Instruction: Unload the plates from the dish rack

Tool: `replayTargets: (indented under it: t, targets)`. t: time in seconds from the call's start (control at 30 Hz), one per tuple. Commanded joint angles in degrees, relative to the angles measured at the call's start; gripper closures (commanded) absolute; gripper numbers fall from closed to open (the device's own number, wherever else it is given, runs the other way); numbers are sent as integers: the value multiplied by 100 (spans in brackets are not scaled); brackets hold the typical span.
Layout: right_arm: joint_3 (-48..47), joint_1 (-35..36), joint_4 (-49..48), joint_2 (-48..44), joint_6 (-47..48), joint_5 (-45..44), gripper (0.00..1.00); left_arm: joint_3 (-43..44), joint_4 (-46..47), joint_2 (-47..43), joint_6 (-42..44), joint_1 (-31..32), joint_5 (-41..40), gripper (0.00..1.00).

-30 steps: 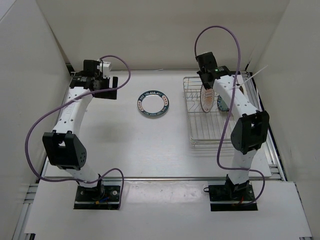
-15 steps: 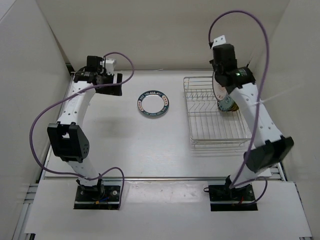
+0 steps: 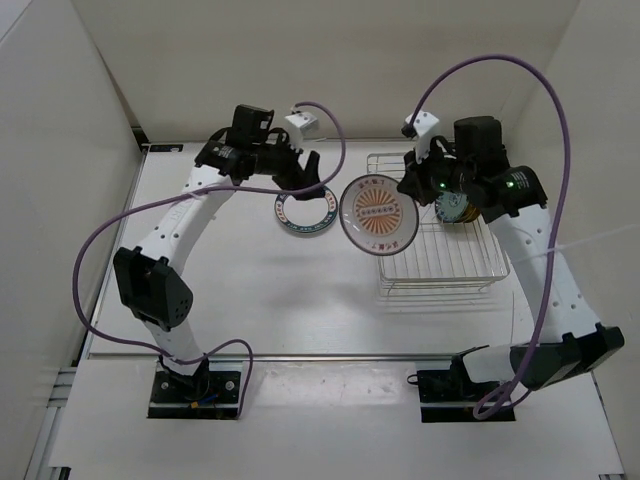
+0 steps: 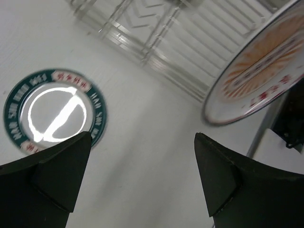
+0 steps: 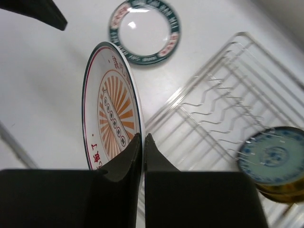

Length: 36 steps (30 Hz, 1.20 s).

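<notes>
One orange-centred plate (image 3: 379, 214) hung rim-pinched in the right gripper (image 5: 142, 142) over the dish rack (image 3: 440, 270) left edge. Rigid, glossy, breakable: thin rim hold looked slip-prone. The left gripper (image 4: 142, 147) gaped empty.

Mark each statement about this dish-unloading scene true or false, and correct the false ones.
1. The right tool is shut on the rim of the orange-centred plate. True.
2. The left tool is gripping the teal-rimmed plate. False: its jaws stand wide open and hold nothing.
3. The teal-rimmed plate lies flat on the table, outside the dish rack. True.
4. The dish rack has no plates in it. False: a blue-patterned plate sits in it on top of a golden-yellow one.
</notes>
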<state>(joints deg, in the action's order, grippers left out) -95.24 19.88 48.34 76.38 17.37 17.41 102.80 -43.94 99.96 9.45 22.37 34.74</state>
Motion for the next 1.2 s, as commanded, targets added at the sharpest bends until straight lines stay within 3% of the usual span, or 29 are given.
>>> replayTargets:
  t: [0.0,0.23,0.4,0.57,0.63,0.67,0.83,0.93,0.97,1.17]
  targets:
    - [-3,-37,-158,-27,214,1291,100,635,61,-215,153,363,674,0]
    - [-56,-37,-96,35,215,1414,100,847,-123,-21,206,865,551,2]
    - [-108,-37,-96,-18,215,1476,100,653,-71,32,206,1049,437,9]
    - [-109,-89,-96,-71,215,1406,100,592,-71,85,206,1164,437,31]
    - [-109,-150,-149,-71,215,1344,100,592,-71,85,206,1164,437,49]
    - [-109,-151,-149,-71,215,1344,100,592,-71,85,206,1164,437,53]
    - [-231,-256,-149,-71,162,1344,100,478,-18,138,206,1164,498,55]
    - [-232,-256,-149,-123,162,1344,100,477,34,190,145,1164,498,75]
    - [-232,-256,-149,-123,162,1344,100,477,35,190,145,1164,498,87]
    - [-170,-309,-202,-123,162,1396,100,539,166,190,-171,1164,271,89]
